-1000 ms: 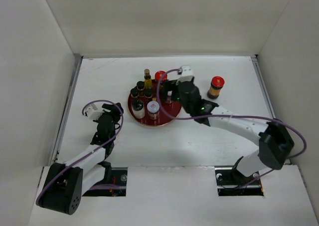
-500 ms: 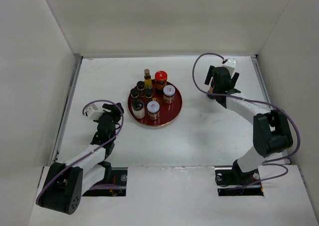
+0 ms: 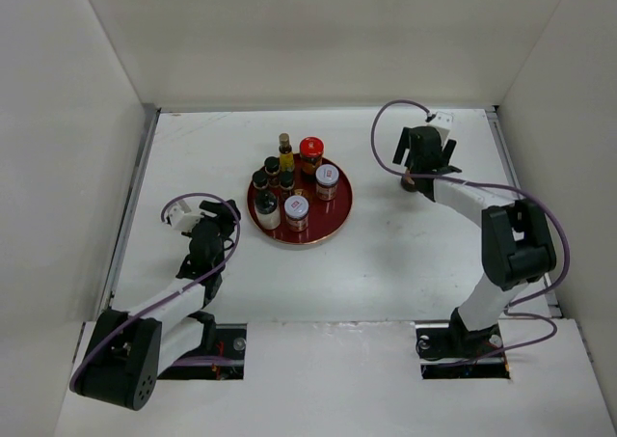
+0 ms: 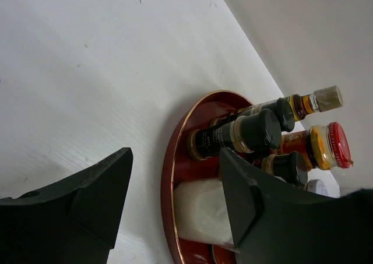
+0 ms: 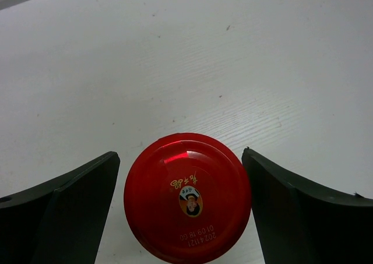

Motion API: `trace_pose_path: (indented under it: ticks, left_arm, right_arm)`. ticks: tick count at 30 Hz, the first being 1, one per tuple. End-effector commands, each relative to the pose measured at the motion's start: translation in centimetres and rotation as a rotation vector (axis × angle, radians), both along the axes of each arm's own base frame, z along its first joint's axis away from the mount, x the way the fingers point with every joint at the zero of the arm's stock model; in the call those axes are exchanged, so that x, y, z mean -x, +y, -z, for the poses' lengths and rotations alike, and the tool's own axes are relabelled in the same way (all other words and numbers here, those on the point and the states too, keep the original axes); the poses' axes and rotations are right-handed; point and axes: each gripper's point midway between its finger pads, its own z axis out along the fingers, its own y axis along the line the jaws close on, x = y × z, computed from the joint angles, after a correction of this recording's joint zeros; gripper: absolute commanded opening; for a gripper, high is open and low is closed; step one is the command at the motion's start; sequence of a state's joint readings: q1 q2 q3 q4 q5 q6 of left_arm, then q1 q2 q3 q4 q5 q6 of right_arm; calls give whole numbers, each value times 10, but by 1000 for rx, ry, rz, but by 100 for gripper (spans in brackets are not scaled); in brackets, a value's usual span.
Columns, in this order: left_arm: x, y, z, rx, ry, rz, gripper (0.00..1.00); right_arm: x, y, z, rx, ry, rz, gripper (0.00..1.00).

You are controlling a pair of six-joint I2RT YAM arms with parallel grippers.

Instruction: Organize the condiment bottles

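A red-lidded jar (image 5: 187, 197) stands alone on the white table at the back right. My right gripper (image 5: 182, 208) is open and straddles its lid, with a small gap on each side. In the top view the right gripper (image 3: 416, 170) hides most of that jar. The other condiment bottles stand on the round dark-red tray (image 3: 337, 212): a yellow-labelled bottle (image 3: 285, 150), a second red-lidded jar (image 3: 310, 152), two white-lidded jars (image 3: 327, 178) (image 3: 297, 208) and several dark black-capped bottles (image 3: 260, 180). My left gripper (image 3: 214, 228) is open and empty, left of the tray.
The left wrist view shows the tray's rim (image 4: 173, 159), a black-capped bottle (image 4: 233, 137) and a white bottle (image 4: 201, 211) beyond the open fingers. White walls enclose the table on the left, back and right.
My right arm has swung from over the tray to the back right and now sits over the lone red-lidded jar. The left arm has not moved.
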State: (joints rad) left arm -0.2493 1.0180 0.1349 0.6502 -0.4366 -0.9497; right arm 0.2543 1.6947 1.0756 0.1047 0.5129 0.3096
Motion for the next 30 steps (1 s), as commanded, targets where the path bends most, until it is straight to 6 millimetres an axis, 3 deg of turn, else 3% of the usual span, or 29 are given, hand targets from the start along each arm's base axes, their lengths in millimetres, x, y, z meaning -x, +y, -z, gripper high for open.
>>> trace_pose_path:
  ticks: [1, 5, 11, 14, 18, 21, 26, 30]
  left_arm:
    - [-9, -4, -19, 14, -61, 9, 59]
    - [-8, -3, -24, 11, -77, 4, 59]
    - [-8, -4, -22, 15, -71, 9, 59]
    - [-8, -4, -21, 12, -68, 7, 59]
    - [-8, -2, -25, 14, -80, 4, 59]
    - [-8, -2, -23, 10, -74, 1, 59]
    - [-8, -3, -24, 11, -77, 4, 59]
    - [-8, -1, -21, 10, -68, -1, 59]
  right_arm:
    - [-8, 3, -6, -21, -2, 3, 94]
    - [-8, 3, -2, -24, 6, 8, 92]
    - [-2, 1, -18, -30, -47, 33, 54]
    - [6, 12, -40, -40, -103, 12, 49]
    - [26, 48, -84, -90, -203, -89, 49]
    - [48, 85, -105, -120, -239, -192, 49]
    - [81, 157, -119, -178, -272, -382, 49]
    - [96, 214, -123, -215, -289, -508, 49]
